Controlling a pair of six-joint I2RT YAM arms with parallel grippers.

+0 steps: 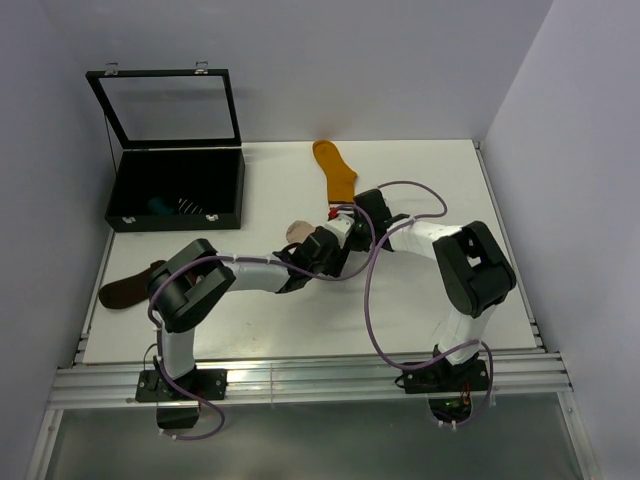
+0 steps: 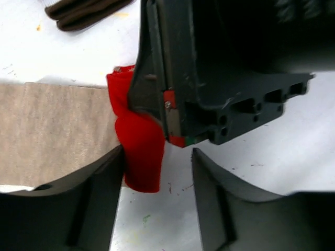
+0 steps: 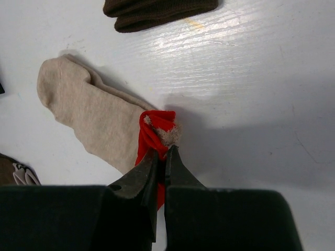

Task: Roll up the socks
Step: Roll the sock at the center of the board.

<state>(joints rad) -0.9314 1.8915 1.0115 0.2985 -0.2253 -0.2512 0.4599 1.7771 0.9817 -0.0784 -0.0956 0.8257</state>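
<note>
Beige sock (image 3: 89, 120) full-length only from right wrist

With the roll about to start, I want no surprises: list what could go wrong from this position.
1. The right gripper pinches only the edge of the red end of the beige sock, so the fabric may slip out.
2. The left gripper stands open right beside it. If it closes there, the two may collide.

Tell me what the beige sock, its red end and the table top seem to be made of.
Beige sock: soft knit fabric, matte, probably a cotton blend; fine weave and limp folds show.
Red end: same sort of knit, matte, bunched and creased.
Table: hard white board, slightly glossy, likely painted or laminated; it shows light streaks, scuffs and small stains.
</note>
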